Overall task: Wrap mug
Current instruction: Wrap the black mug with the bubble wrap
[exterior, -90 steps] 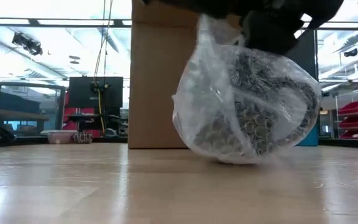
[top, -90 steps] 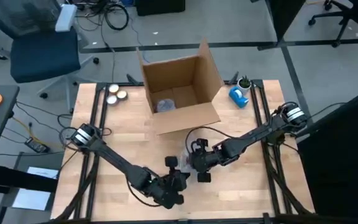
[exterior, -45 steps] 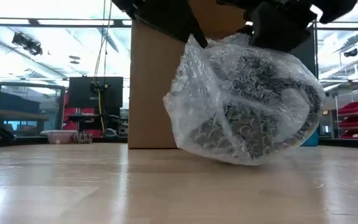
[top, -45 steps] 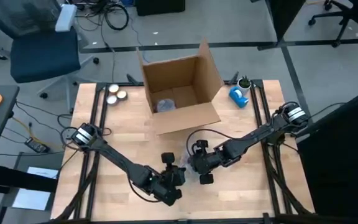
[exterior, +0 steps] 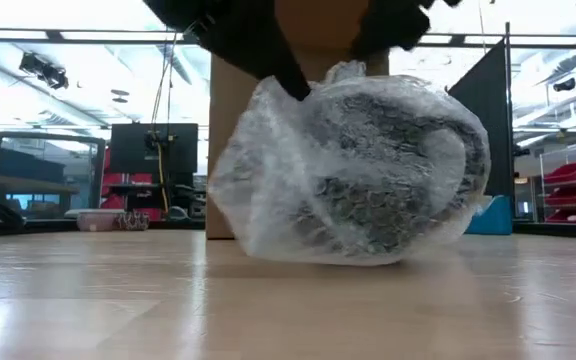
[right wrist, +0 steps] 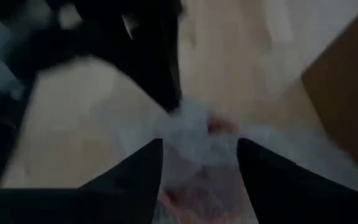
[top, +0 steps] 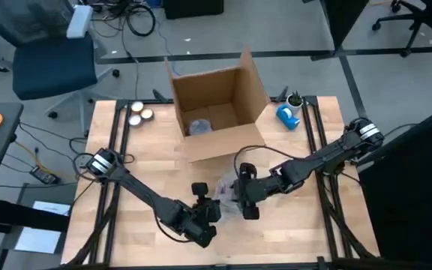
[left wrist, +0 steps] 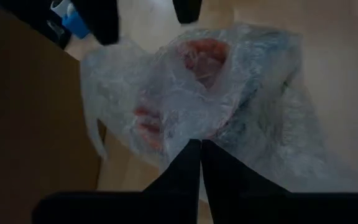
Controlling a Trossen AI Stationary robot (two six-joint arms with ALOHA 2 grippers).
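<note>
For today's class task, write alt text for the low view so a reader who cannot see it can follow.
A mug wrapped in bubble wrap rests on a wooden table, filling the middle of the picture. Dark robot arm parts reach down onto its top, and a cardboard box stands behind it.

Clear bubble wrap (exterior: 268,190) over dark speckled mug (exterior: 388,170); brown cardboard box (top: 216,105); blue tape dispenser.

**No legible text in the frame**

No lettering, label, brand, number or sign can be read in any view. The cardboard box (top: 220,112) shows plain brown walls, the blue object (top: 288,115) at the table's (top: 126,157) far corner shows no readable print, and the bubble wrap (exterior: 353,170) carries no markings.
</note>
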